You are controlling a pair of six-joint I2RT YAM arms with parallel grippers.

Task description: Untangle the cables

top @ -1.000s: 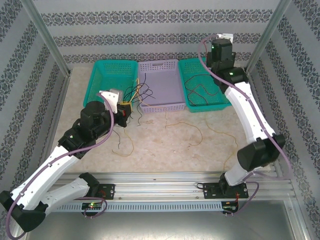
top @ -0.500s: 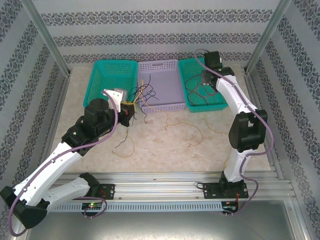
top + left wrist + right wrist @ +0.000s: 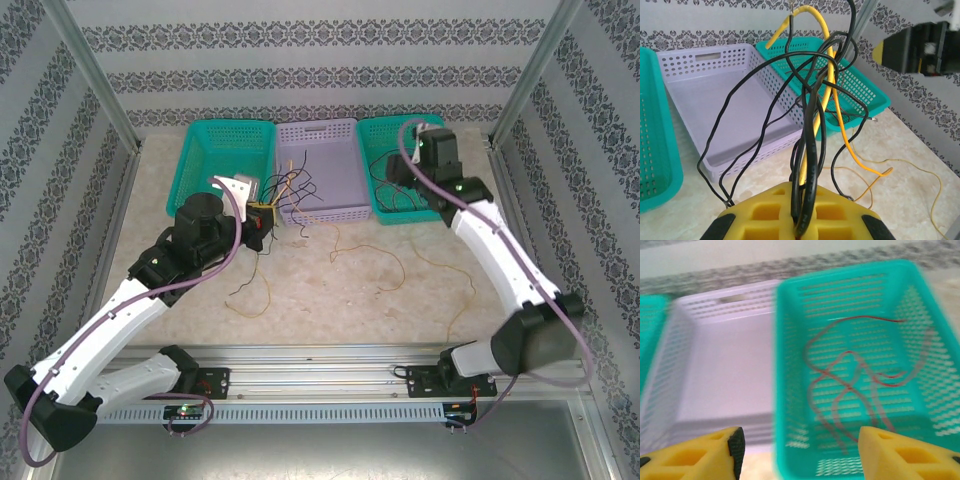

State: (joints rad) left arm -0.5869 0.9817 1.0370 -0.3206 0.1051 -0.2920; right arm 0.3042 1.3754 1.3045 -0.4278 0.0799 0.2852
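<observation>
The left gripper (image 3: 801, 222) clamps the tangled thin black-and-yellow cables (image 3: 812, 115). The right gripper (image 3: 799, 447), jaws apart, should draw out 1 strand slowly.

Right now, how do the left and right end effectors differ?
The left end effector is shut on a bunch of black and yellow cables; the right end effector is open and holds nothing. The left is by the lavender basket; the right hovers over the teal basket holding red wires. Both have yellow fingers.
</observation>
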